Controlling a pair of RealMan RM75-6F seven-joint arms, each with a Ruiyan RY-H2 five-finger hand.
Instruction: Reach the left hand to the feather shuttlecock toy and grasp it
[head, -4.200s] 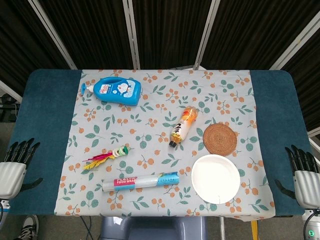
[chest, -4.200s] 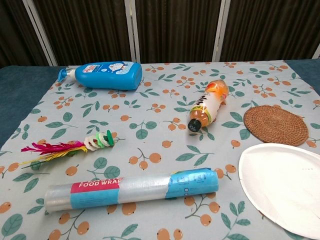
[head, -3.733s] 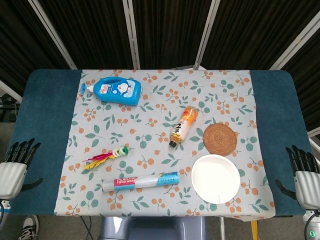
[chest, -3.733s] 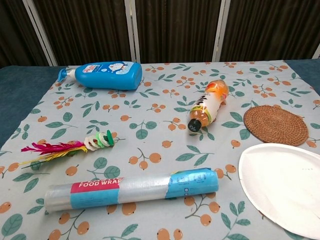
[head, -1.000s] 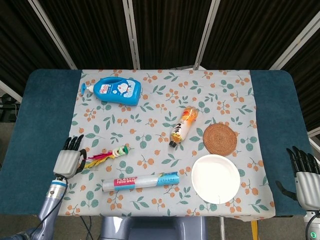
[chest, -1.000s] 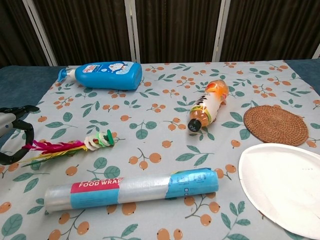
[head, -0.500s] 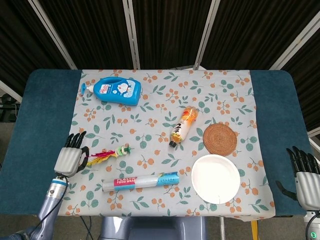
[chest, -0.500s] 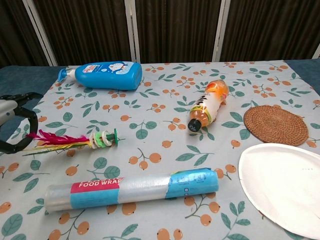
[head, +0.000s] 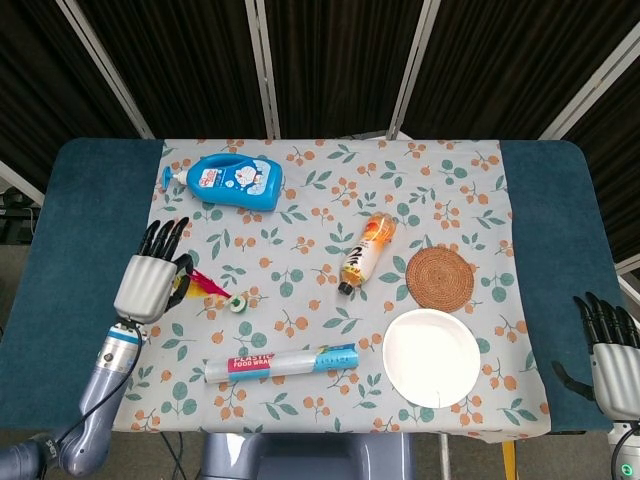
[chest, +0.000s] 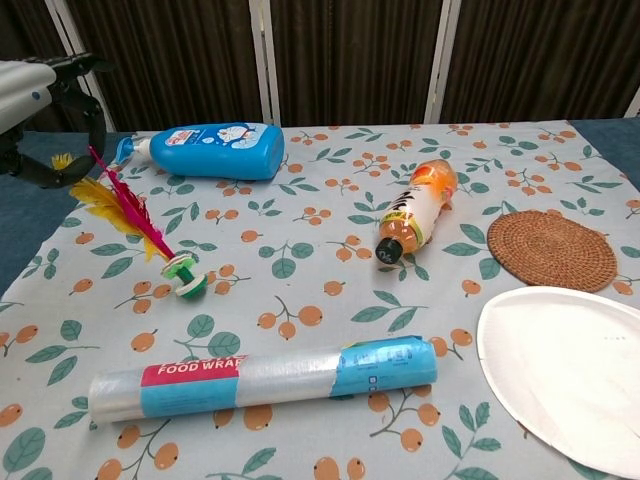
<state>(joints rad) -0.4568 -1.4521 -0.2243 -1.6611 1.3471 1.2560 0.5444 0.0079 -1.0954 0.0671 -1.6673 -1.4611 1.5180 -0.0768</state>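
Red and yellow feathers of the shuttlecock toy (chest: 135, 228) are slanting up toward the left hand (head: 150, 281), which is holding their tips at the left side of the head view; in the chest view the hand (chest: 35, 95) is sitting at the upper left corner. The toy's green and white disc base is resting low, over the flowered cloth (head: 330, 215), tilted. The blue bottle (head: 232, 182) is lying above it toward the upper left of the frame, and the food wrap roll (chest: 262, 382) is lying below it. An orange drink bottle (head: 366, 252), a woven coaster (head: 440, 278) and a white plate (head: 432, 357) are lying right of centre. The right hand (head: 612, 355) is hanging at the lower right edge, fingers straight and slightly apart, holding nothing.
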